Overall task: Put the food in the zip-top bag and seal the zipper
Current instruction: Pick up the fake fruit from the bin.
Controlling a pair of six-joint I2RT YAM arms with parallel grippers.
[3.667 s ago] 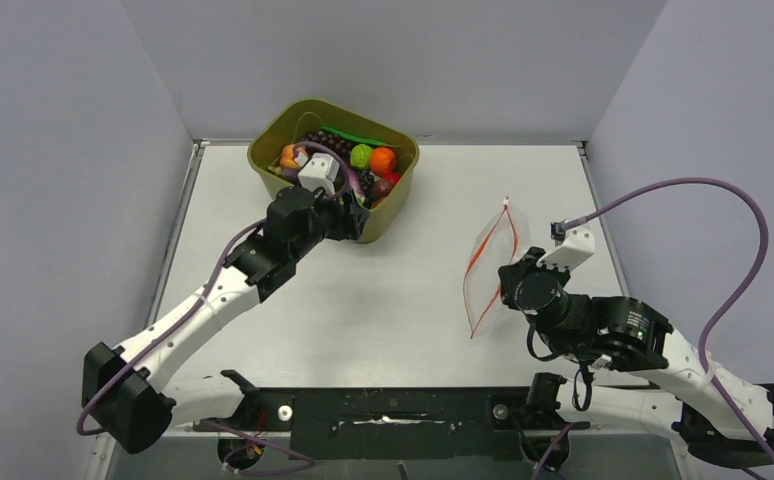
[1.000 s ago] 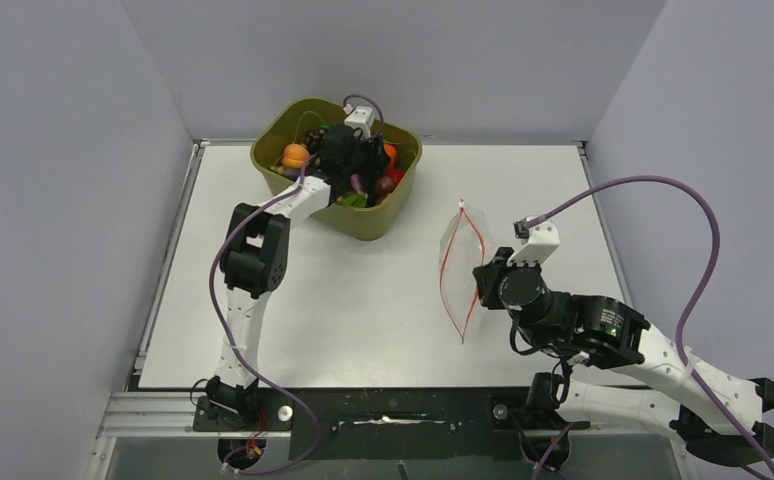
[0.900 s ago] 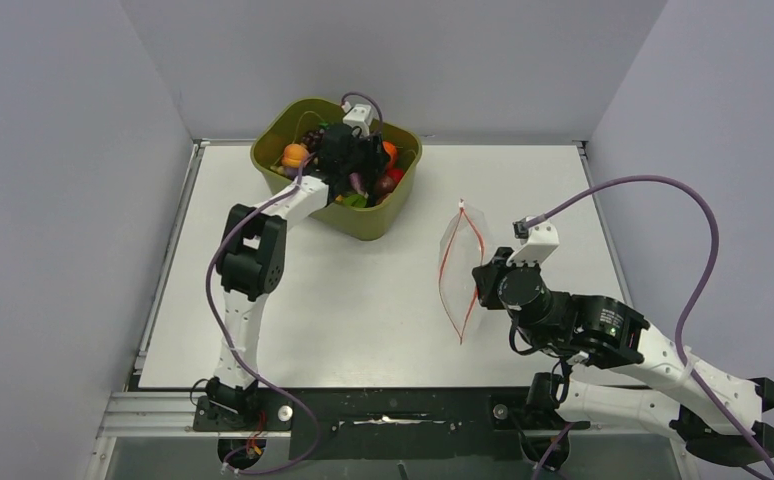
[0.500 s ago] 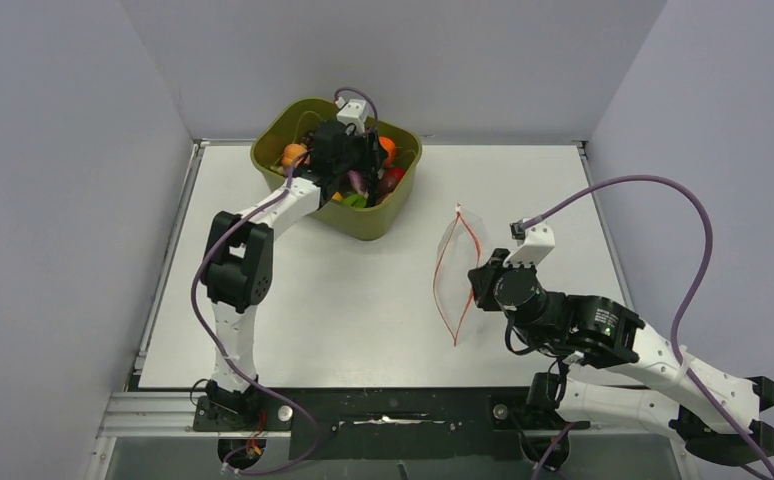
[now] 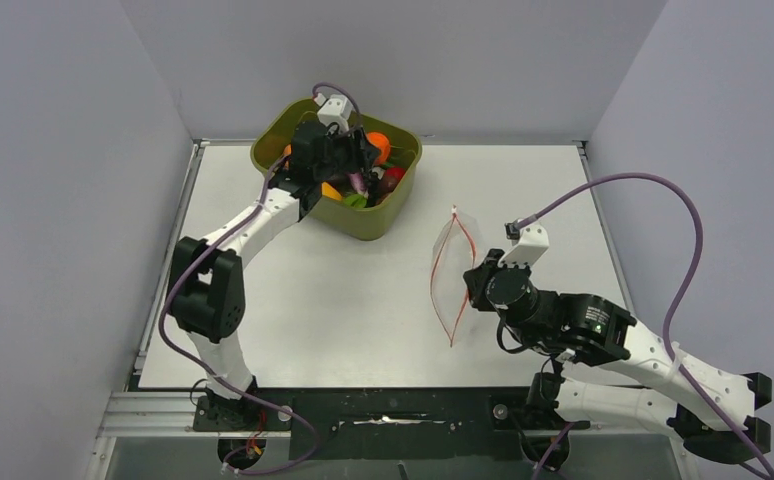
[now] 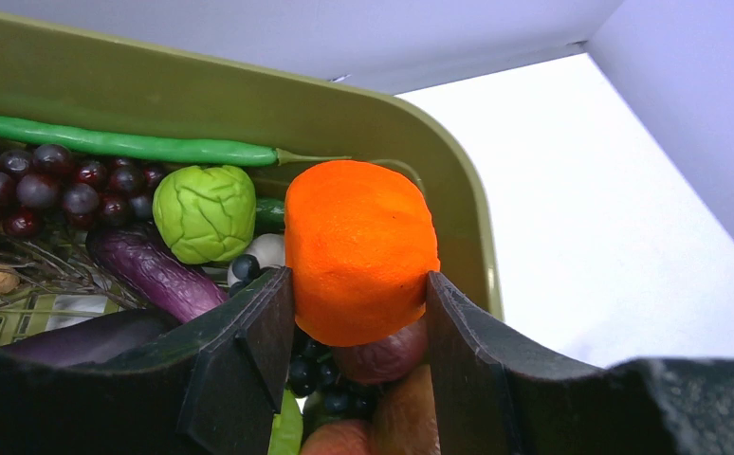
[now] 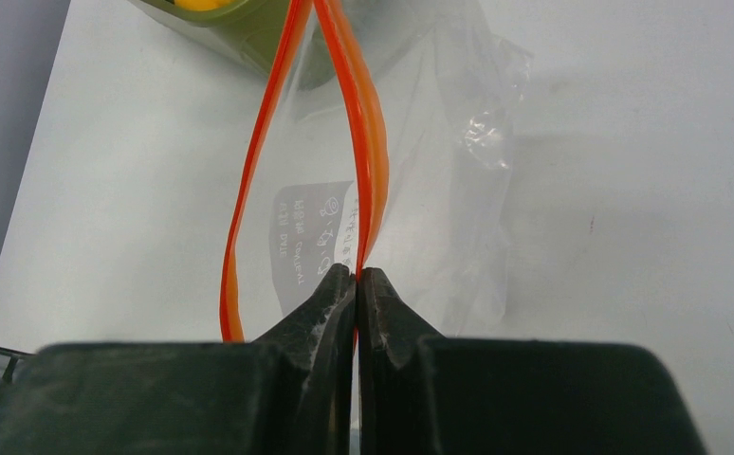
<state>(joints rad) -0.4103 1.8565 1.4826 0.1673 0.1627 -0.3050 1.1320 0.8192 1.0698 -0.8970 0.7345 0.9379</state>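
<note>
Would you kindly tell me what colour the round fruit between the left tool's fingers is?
Bright orange; the fruit shows best in the left wrist view.

In the left wrist view the olive tub [image 6: 249,95] and the green bean [image 6: 107,144] run off the left edge; the underside of the orange fruit [image 6: 358,237] sits hidden between the fingers [image 6: 249,351] of the left gripper [image 6: 358,289]; in the right wrist view the print [image 7: 311,232] on the bag [image 7: 439,190] is too blurred to read; its zipper [image 7: 371,161] leaves the top edge.
</note>
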